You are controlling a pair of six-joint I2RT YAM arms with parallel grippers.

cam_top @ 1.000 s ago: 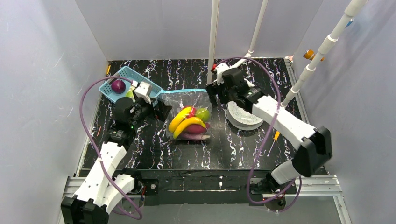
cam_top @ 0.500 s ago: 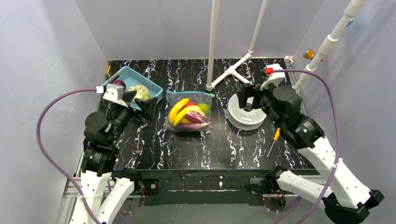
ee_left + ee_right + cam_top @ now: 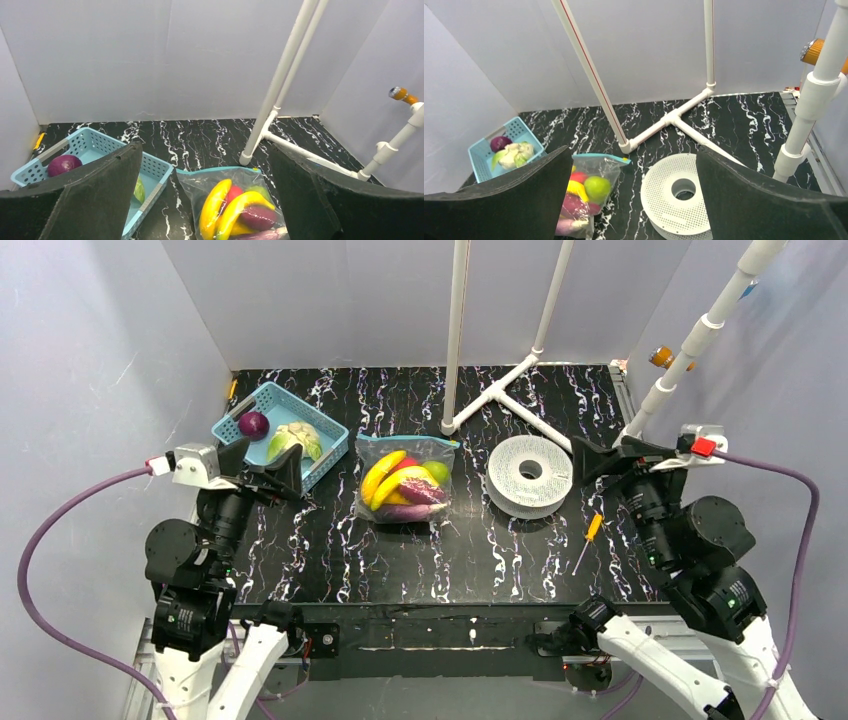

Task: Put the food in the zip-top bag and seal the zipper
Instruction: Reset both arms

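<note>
The zip-top bag (image 3: 437,452) lies flat at the middle of the black marbled table (image 3: 470,550), with the food (image 3: 400,495) inside it: yellow bananas, a red piece, a green piece and a purple eggplant. The zipper (image 3: 408,439) runs straight along the bag's 12 o'clock edge; whether it is pressed shut cannot be told. The left gripper (image 3: 262,465) hangs above the table at the bag's 9 o'clock, jaws wide apart and holding nothing. The right gripper (image 3: 625,455) hangs at 3 o'clock, beyond the white perforated disc (image 3: 528,475), its jaws likewise spread and empty. At the bag's 10 o'clock a light-blue basket (image 3: 330,455) holds a purple piece (image 3: 254,424) and a pale green-white piece (image 3: 293,440). A small screwdriver (image 3: 588,538) lies at the disc's 4 o'clock.
</note>
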